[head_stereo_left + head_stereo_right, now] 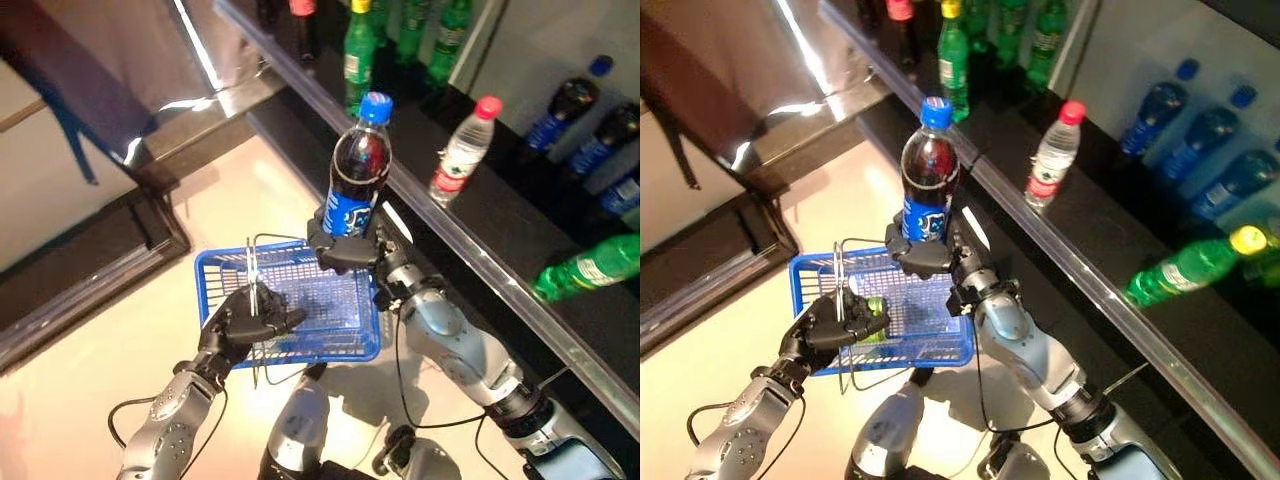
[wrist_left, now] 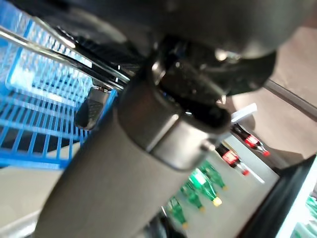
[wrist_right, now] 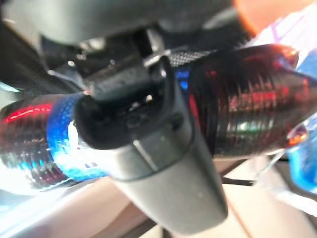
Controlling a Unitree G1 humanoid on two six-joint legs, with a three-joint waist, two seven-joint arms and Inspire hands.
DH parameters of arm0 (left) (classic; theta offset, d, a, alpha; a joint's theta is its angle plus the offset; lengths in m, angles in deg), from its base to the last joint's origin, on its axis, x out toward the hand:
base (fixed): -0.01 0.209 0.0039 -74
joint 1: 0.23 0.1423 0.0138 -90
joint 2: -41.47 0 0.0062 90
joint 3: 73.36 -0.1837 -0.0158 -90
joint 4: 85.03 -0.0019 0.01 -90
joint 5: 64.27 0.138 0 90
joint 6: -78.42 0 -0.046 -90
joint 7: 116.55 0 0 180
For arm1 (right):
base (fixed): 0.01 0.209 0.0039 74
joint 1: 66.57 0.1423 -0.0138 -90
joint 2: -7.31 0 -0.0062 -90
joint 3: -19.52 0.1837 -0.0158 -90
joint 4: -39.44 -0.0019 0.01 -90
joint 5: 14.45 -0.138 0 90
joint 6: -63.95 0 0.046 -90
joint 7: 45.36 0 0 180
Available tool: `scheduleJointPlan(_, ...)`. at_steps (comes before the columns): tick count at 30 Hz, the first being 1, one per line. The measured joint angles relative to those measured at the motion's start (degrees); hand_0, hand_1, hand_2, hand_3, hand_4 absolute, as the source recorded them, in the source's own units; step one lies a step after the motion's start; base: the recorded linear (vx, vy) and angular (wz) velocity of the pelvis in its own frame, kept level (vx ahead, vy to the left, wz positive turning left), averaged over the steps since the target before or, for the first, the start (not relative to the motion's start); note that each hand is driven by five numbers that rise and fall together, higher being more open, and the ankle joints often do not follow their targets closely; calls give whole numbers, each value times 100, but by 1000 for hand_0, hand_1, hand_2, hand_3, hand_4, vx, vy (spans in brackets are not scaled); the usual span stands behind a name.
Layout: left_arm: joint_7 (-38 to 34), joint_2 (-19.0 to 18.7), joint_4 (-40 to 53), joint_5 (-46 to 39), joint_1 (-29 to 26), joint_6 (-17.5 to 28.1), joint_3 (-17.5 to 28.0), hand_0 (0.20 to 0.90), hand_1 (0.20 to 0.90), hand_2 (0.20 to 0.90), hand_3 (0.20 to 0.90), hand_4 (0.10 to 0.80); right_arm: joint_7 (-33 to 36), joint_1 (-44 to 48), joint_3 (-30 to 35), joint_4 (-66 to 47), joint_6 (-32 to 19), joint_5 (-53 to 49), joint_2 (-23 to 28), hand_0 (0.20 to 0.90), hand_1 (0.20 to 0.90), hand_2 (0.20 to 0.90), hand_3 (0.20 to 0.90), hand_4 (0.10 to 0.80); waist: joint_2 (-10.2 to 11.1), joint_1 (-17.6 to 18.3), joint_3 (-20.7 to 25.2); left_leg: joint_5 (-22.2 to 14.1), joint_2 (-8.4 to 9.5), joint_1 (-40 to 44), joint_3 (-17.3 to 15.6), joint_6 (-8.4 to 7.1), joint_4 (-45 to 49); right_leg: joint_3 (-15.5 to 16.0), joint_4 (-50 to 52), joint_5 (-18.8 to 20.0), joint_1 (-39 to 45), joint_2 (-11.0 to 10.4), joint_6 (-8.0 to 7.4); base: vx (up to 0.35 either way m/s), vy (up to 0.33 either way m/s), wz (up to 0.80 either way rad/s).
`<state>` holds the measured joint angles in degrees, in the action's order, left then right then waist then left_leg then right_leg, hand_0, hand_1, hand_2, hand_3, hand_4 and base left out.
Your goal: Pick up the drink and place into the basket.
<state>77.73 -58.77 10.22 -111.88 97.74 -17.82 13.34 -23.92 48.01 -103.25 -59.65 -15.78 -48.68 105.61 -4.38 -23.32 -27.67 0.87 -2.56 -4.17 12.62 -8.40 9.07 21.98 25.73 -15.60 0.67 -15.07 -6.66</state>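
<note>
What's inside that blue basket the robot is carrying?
In the right eye view, something green with a yellow end lies in the blue basket, partly hidden behind the left hand gripping the wire handle. The rest of the mesh floor looks bare.

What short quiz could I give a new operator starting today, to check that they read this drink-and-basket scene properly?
1. True or false: the dark cola bottle already lies in the blue basket.
2. Which hand holds the basket's wire handle?
3. The cap of the held bottle is: A red, B blue, C yellow.

Key: 1 false, the right hand holds it upright above the basket's far rim. 2 the left hand. 3 B.
</note>
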Motion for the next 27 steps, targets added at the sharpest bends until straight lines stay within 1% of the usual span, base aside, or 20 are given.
scheduleJointPlan(4, 471, -411, 397, -3, -20, -88, 0, 300, 300, 300, 200, 100, 181, -7, -304, 432, 27, 2, -154, 300, 300, 300, 200, 100, 39, -192, 3, 0, 52, -10, 141, 0, 10, 148, -50, -14, 111, -23, -17, 49, -11, 17)
scheduleJointPlan(6, 592, -519, 561, -87, -22, -126, 2, 300, 300, 300, 200, 100, 259, -8, -401, 438, 57, 8, -169, 300, 300, 300, 200, 100, 46, -242, 4, -1, 93, -10, 211, 2, 19, 151, -88, -24, 138, -27, -16, 53, 7, 17)
scheduleJointPlan(9, 759, -585, 723, -127, -22, -171, 23, 300, 300, 300, 200, 100, 287, -8, -429, 438, 57, 33, -303, 300, 300, 300, 200, 100, 95, -337, 18, -5, 116, -10, 217, 10, 22, 158, -105, -32, 167, -42, -6, 50, 21, 5)
scheduleJointPlan(13, 961, -582, 741, -214, -22, -273, 38, 300, 300, 300, 200, 100, 320, -7, -437, 475, 55, 55, -554, 300, 300, 300, 200, 100, 197, -355, 70, -5, 131, -10, 233, 16, 26, 190, -133, -13, 215, -50, -42, 55, 38, 3)
scheduleJointPlan(15, 1064, -585, 741, -211, -22, -324, 37, 300, 300, 300, 200, 100, 338, -5, -446, 630, 54, 184, -688, 300, 300, 300, 200, 100, 251, -373, 99, -7, 142, -11, 258, 18, 28, 240, -150, -22, 250, -59, -37, 77, 32, 7)
scheduleJointPlan(20, 1280, -633, 860, -210, -28, -332, 38, 300, 300, 300, 200, 100, 379, -5, -449, 1261, 51, 696, -750, 300, 300, 300, 200, 100, 268, -504, 104, -18, 182, -31, 353, 29, 73, 291, -175, -45, 295, -68, -67, 83, -22, 12)
scheduleJointPlan(24, 1436, -741, 1071, -218, -39, -331, 130, 300, 300, 300, 200, 100, 449, -71, -507, 1697, 62, 959, -793, 300, 300, 300, 200, 100, 354, -587, 141, -67, 255, -78, 417, 49, 127, 306, -127, -129, 349, -153, -93, 68, -23, 13)
scheduleJointPlan(25, 1455, -823, 1115, -218, -40, -330, 186, 300, 300, 300, 200, 100, 453, -72, -512, 1848, 62, 1025, -830, 300, 300, 300, 200, 100, 383, -600, 157, -70, 258, -77, 416, 52, 138, 293, -156, -116, 328, -104, -114, 48, -11, 2)
scheduleJointPlan(27, 1515, -972, 1195, -218, -67, -321, 220, 300, 300, 300, 200, 100, 466, -71, -513, 2158, 60, 1168, -862, 300, 300, 300, 200, 100, 407, -630, 170, -73, 267, -77, 416, 58, 136, 299, -204, -99, 363, -94, -133, 38, -13, 1)
